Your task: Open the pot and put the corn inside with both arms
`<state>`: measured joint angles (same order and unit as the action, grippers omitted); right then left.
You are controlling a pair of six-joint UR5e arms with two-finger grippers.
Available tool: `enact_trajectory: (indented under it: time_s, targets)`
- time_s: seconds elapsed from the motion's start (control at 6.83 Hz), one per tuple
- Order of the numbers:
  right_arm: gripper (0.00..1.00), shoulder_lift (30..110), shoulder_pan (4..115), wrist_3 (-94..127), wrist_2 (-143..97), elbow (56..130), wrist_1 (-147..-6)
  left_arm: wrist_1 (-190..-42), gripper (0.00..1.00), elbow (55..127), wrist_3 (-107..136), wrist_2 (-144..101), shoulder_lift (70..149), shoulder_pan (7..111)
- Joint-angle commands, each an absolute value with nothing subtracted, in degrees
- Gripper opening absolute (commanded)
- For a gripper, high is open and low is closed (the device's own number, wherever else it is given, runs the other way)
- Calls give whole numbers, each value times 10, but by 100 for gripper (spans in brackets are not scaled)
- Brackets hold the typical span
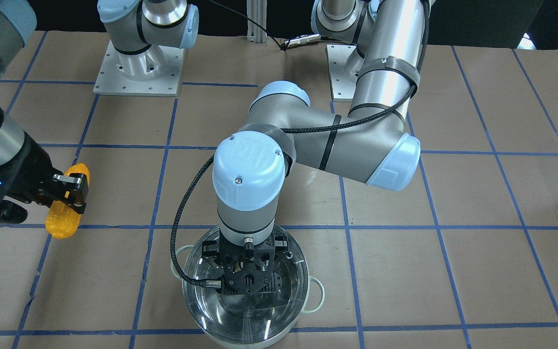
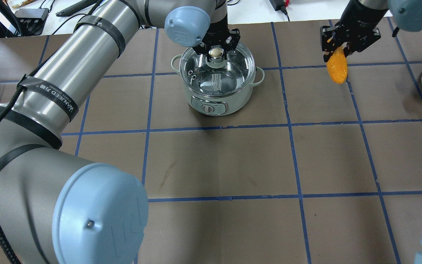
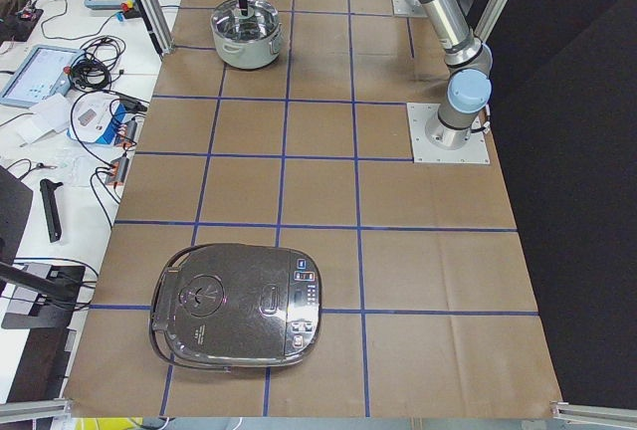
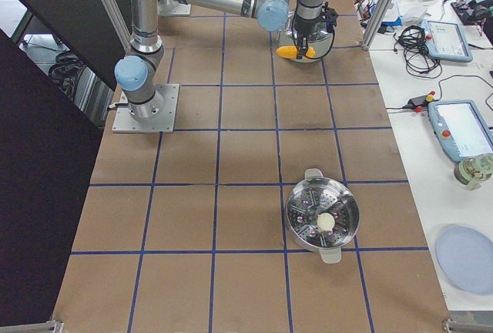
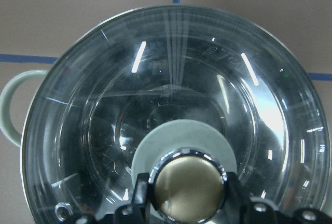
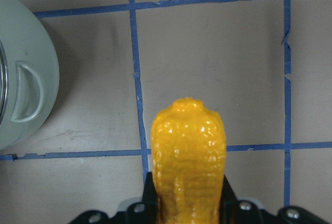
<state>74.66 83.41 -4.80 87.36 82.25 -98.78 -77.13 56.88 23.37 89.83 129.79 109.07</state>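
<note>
the pot (image 2: 218,96) stands on the table (image 2: 218,165) with its glass lid (image 2: 233,71) on, the left gripper (image 2: 215,51) clamped on the lid's knob (image 5: 188,189). farther off, well apart to the pot's right, the right gripper (image 2: 337,53) pinches the corn (image 2: 337,70), free end pointing down

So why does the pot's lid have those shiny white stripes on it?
Left wrist view: light glares off the glass lid in white streaks, and the knob looks huge because it is so close. Overhead view: the pot shows paler reflections.
</note>
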Motion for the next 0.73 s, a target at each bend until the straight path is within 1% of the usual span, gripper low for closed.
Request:
enact_trajectory:
  time_s: [0.0,0.15,0.29,0.44,0.59]
  targets:
    - [9,730,893,16,880,818,-1014,-780,24,564,220,897,1258,1079]
    - [9,703,947,125,878,808,-1060,-813,24,574,159,897,1224,1042]
    - [9,637,1001,197,878,764,-1100,-835,24,578,96,897,1201,983]
    - [10,564,1052,227,887,689,-1113,-840,24,586,39,898,1199,933]
    - [10,515,1087,256,908,646,-1114,-832,24,624,-2,890,1201,878]
